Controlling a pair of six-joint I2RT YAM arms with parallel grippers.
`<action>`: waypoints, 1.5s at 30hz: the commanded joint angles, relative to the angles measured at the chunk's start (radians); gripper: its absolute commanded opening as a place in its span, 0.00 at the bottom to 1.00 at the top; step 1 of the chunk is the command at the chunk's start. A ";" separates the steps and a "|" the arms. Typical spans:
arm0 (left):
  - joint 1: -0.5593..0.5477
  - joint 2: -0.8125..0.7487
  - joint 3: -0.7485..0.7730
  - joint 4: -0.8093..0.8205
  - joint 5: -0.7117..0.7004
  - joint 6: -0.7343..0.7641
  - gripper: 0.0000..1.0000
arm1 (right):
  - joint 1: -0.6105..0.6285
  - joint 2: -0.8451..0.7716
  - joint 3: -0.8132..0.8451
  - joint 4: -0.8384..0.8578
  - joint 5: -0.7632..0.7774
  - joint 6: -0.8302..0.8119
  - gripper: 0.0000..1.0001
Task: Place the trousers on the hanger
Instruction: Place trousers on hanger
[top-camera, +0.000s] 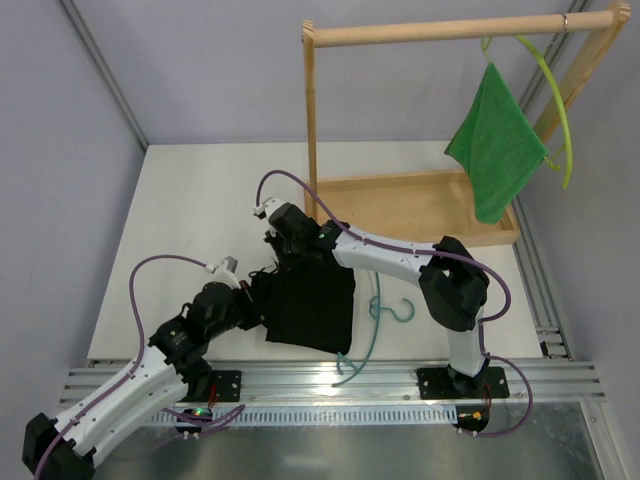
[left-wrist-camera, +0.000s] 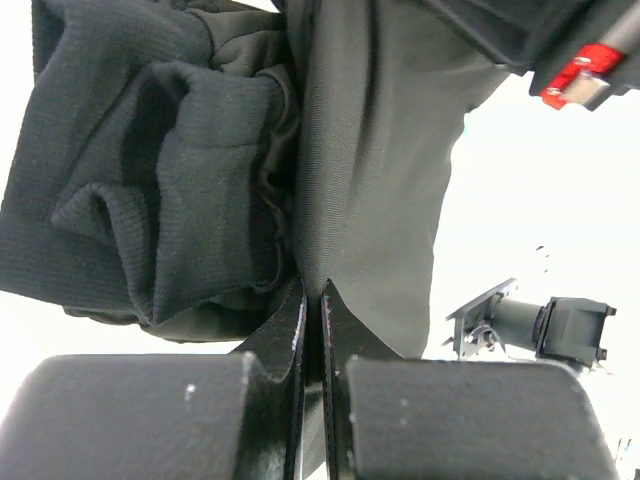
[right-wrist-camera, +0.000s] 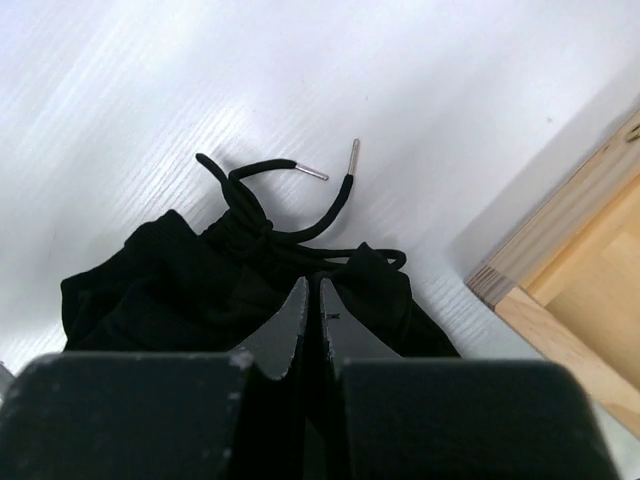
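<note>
My left claw (left-wrist-camera: 312, 287) and right claw (right-wrist-camera: 310, 287) pinch shut on limp black fabric trousers (top-camera: 310, 305); thin bites could slip before reaching the teal plastic hanger (top-camera: 375, 318).

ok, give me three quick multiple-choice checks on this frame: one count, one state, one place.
1. How many metal-tipped drawstring ends lie by the trousers? A one; B two; C four.
2. The right gripper is: A wide open; B half open; C shut on the trousers.
3. Where is the green cloth? A under the trousers; B on the yellow-green hanger on the rack; C in the right gripper.
Answers: 1 B, two silver tips show in the right wrist view. 2 C, its fingers meet on black fabric. 3 B, it hangs from the curved hanger on the rail.
</note>
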 joint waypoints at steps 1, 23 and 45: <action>-0.004 -0.004 0.000 -0.068 0.013 -0.026 0.00 | -0.023 0.025 0.074 -0.010 0.096 0.103 0.04; -0.005 -0.004 0.007 -0.146 -0.010 -0.054 0.00 | -0.019 -0.191 -0.040 0.042 0.020 0.004 0.38; -0.005 0.009 0.047 -0.306 -0.103 -0.087 0.00 | -0.067 0.061 0.035 0.123 -0.081 -0.011 0.23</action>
